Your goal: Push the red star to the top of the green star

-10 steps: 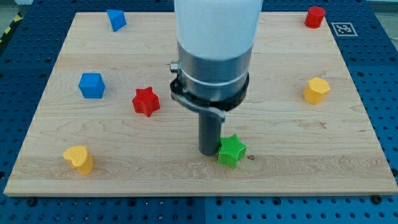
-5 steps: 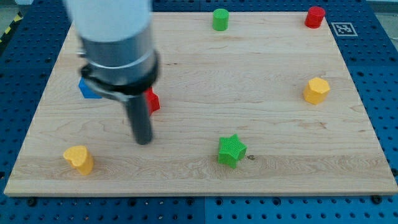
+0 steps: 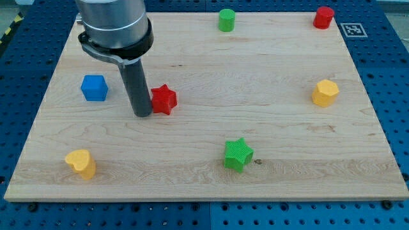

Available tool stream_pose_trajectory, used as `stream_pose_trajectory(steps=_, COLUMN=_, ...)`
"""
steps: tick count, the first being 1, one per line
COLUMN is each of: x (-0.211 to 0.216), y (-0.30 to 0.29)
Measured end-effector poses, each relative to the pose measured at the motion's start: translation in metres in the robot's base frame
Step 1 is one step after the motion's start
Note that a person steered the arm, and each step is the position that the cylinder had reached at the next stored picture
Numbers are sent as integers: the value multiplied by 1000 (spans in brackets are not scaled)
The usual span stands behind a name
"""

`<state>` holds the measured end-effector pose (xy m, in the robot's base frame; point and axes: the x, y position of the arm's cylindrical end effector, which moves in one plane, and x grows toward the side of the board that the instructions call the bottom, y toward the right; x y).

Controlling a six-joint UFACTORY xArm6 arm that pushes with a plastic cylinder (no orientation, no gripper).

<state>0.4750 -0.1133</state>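
Note:
The red star (image 3: pixel 163 99) lies on the wooden board (image 3: pixel 255 83), left of centre. My tip (image 3: pixel 142 114) rests against the red star's left side. The green star (image 3: pixel 238 154) lies lower on the board, to the right of and below the red star, well apart from it.
A blue cube (image 3: pixel 94 87) sits to the left of my tip. A yellow heart-like block (image 3: pixel 81 163) lies at the lower left. A green cylinder (image 3: pixel 226 20) and a red cylinder (image 3: pixel 323 17) stand along the top edge. A yellow hexagonal block (image 3: pixel 324 93) sits at the right.
My tip moved from beside the green star to the left, then up to the red star's left side. The red star has shifted a little to the right.

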Motion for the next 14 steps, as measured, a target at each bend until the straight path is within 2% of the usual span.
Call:
stream_pose_trajectory(steps=1, x=-16, y=-14)
stream_pose_trajectory(steps=2, x=-25, y=0)
stream_pose_trajectory(steps=4, x=-25, y=69)
stream_pose_trajectory(steps=7, x=-44, y=69)
stream_pose_trajectory(steps=8, x=-35, y=99)
stream_pose_trajectory(steps=10, x=-19, y=83)
stream_pose_trajectory(steps=12, x=6, y=119)
stream_pose_trajectory(steps=14, x=16, y=113)
